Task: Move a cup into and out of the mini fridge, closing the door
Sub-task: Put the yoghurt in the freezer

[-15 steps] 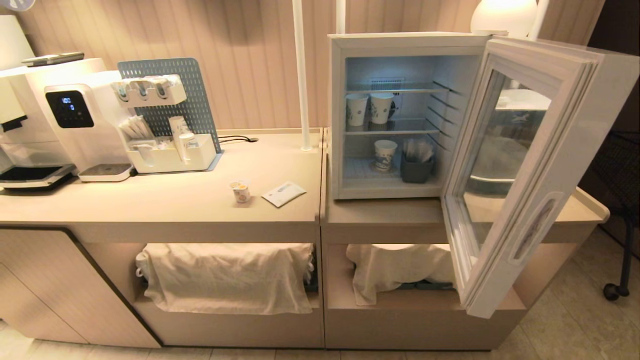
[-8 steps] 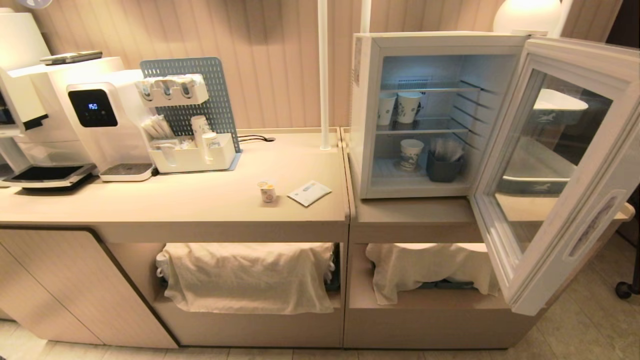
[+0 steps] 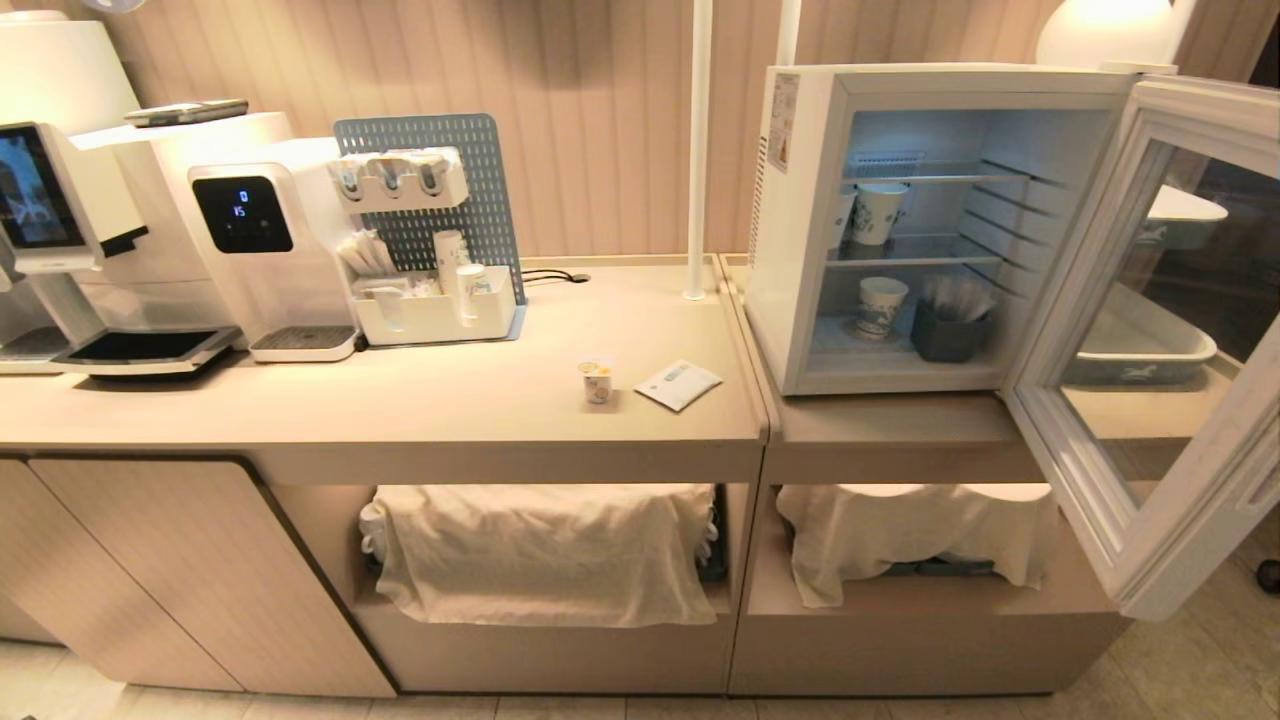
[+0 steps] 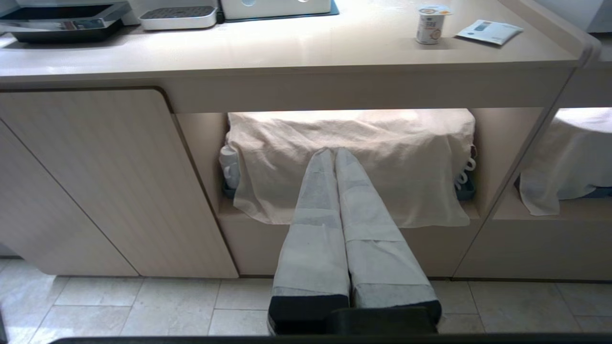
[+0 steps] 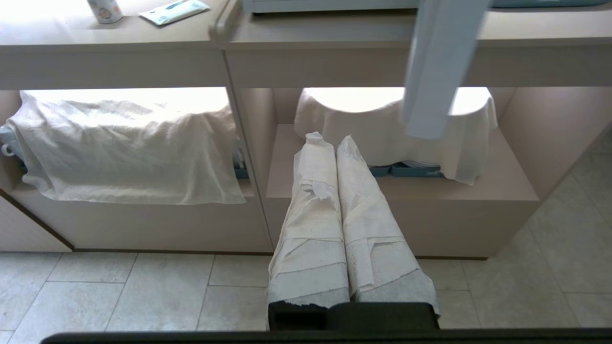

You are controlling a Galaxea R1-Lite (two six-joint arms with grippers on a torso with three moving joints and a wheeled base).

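The cup (image 3: 596, 381) is seen upright on the counter (image 3: 400, 400), well above both closed, empty grippers: left gripper (image 4: 334, 154), right gripper (image 5: 329, 141).

High head view; low counter-facing wrist views

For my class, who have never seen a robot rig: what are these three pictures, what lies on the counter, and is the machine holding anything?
One picture comes from a camera on the robot's head, facing a counter. The other two come from cameras on its wrists, behind the fingers. The wrapped left gripper and right gripper are shut, hold nothing, and hang low before the shelves. On the counter stands a small cup beside a packet. To the right, the fridge has its door swung open, with paper cups inside.
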